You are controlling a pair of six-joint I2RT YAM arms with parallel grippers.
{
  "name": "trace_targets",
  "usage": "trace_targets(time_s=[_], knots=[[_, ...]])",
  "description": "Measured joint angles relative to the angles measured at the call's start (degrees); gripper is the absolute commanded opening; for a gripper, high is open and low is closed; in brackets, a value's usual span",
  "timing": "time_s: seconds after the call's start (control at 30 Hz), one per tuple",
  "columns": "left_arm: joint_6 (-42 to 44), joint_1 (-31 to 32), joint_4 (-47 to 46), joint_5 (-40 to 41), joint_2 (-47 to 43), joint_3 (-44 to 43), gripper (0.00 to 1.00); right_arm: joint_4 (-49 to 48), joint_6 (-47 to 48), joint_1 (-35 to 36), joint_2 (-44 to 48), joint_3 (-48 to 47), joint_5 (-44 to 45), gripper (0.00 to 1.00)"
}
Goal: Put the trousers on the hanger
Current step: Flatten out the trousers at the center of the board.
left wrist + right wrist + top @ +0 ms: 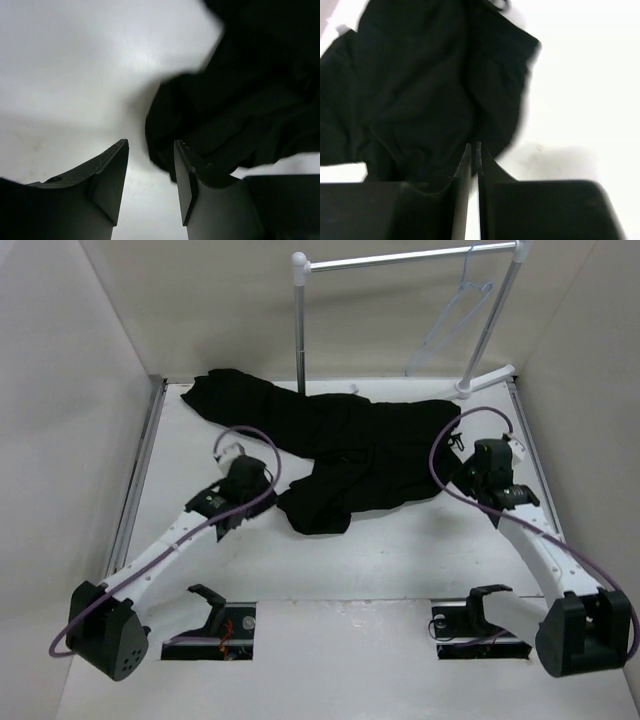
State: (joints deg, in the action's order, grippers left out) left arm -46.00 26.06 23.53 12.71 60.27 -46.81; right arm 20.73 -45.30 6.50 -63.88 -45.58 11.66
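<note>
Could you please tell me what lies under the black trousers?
Only the white table shows around the trousers. The left post of the rail stand ends at their far edge; its foot, and anything else beneath the cloth, is covered.

Black trousers (350,455) lie crumpled; pale hanger (452,325) hangs tilted.

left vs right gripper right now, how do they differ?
Left gripper has its jaws apart, bare table showing between them; right gripper has them nearly together, only a slit. Left gripper sits by the trousers' near folded edge; right gripper by their right end. Shared: both raised beside the black cloth, neither plainly holding it.
</note>
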Motion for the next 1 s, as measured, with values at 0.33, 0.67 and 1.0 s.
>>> trace_targets(time_s=[0.33,0.67,1.0], knots=[[-12.0,22.2,-3.3,-2.1,9.5,6.7,0.65,-0.6,-2.8,-2.3,0.5,9.8,-1.9,0.65],[-13.6,22.9,-15.8,-1.6,25.9,3.0,0.65,-9.9,-2.9,-6.5,-14.2,9.0,-5.6,0.58],[-13.3,20.3,-22.2,-0.7,31.5,1.2,0.06,-16.3,-3.5,-6.4,-23.5,5.1,-8.1,0.12]])
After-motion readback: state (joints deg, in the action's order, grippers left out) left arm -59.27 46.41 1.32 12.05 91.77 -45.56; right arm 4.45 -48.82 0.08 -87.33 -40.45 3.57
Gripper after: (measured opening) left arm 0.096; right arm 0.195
